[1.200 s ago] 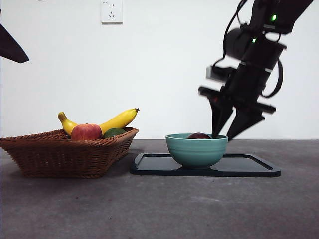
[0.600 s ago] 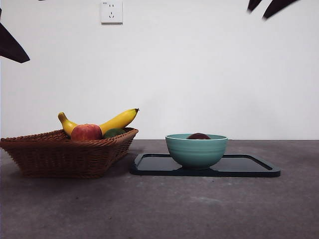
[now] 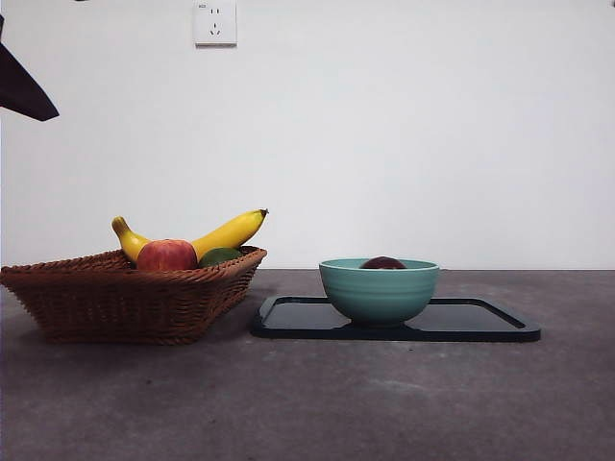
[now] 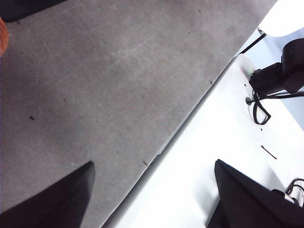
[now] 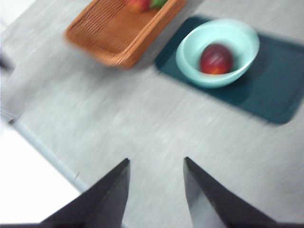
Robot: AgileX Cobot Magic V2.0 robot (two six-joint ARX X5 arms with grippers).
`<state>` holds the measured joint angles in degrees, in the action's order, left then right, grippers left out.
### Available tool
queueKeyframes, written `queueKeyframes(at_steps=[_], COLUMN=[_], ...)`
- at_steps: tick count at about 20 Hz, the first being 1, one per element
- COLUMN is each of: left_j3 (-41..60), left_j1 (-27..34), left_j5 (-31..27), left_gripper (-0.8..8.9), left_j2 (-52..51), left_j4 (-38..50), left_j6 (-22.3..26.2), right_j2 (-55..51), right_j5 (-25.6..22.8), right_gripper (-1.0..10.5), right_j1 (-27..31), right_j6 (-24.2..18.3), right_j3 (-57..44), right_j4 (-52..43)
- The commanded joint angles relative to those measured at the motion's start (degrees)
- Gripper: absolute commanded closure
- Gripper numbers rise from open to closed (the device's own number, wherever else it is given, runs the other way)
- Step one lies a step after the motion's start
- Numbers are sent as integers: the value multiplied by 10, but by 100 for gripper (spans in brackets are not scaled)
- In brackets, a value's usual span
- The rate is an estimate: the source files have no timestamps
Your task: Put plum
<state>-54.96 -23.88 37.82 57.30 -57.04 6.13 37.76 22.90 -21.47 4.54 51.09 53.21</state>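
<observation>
The plum lies in the teal bowl, only its dark top showing over the rim in the front view. The right wrist view shows the plum from high above, resting inside the bowl. My right gripper is open and holds nothing, well above the table and away from the bowl. My left gripper is open and holds nothing, over the table's edge; only a black tip shows at the front view's top left.
The bowl stands on a dark tray. Left of it is a wicker basket holding a banana, a red fruit and a green fruit. A wall socket is behind.
The right arm has lifted from beside the bowl, up and out of the front view. The plum stays in the bowl. The left arm has not moved.
</observation>
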Motion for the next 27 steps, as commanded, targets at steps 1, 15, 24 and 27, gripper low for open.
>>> queueKeyframes(at_steps=[1,15,24,27], left_j3=[-6,-6,-32,-99], left_j1=[-2,-3,-35,-53], left_j5=[4,4,-40,-104], left_gripper=[412,413,409,409], left_j2=[3,3,18,65], left_j4=[12,17,171,174], left_j6=[6,0,-165,-189], right_j2=[-36,-76,-76,-76], right_j5=[6,18,18,18], right_gripper=[766,766,767,766], right_j1=[-3,-3,-3,-3], right_j6=[12,21,24,24], right_j3=[-29,-48,-48,-48], right_j4=[-5,-3,-4,-4])
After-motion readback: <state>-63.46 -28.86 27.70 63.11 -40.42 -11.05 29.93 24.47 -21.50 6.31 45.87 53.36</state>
